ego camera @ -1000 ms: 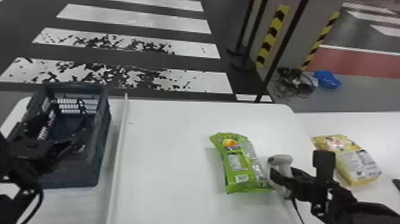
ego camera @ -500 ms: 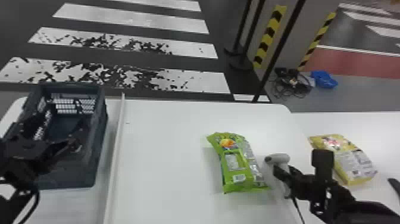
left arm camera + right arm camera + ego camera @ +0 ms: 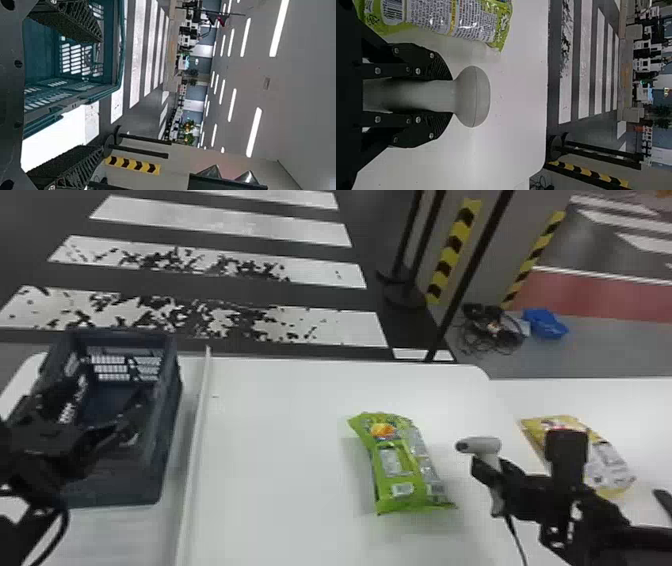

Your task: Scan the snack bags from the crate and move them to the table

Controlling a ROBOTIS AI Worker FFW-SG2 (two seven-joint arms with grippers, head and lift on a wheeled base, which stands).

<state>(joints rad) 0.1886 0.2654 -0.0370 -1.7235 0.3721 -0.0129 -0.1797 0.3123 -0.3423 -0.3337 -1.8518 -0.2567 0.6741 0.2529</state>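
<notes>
The left gripper (image 3: 107, 430) is over the dark crate (image 3: 162, 470) at the left; in the left wrist view the left gripper (image 3: 85, 95) has its fingers wide apart, nothing between them, beside the crate (image 3: 89, 93). At the right, the right gripper (image 3: 492, 485) holds the grey scanner (image 3: 482, 445); in the right wrist view the right gripper (image 3: 451, 96) is closed around the handle of the scanner (image 3: 472, 97). A green snack bag (image 3: 395, 465) lies on the table just left of the scanner. Farther right lies a yellow snack bag (image 3: 607, 465), partly behind the right arm.
A thin raised white strip (image 3: 197, 440) runs along the table between crate and green bag. The scanner's cable (image 3: 516, 537) hangs toward the front. A dark object (image 3: 664, 502) lies at the right edge. Black poles (image 3: 467, 275) stand beyond the table.
The head view has shifted slightly, and everything on the table sits a little farther left in it. The left gripper has stayed over the crate; the right one still holds the scanner.
</notes>
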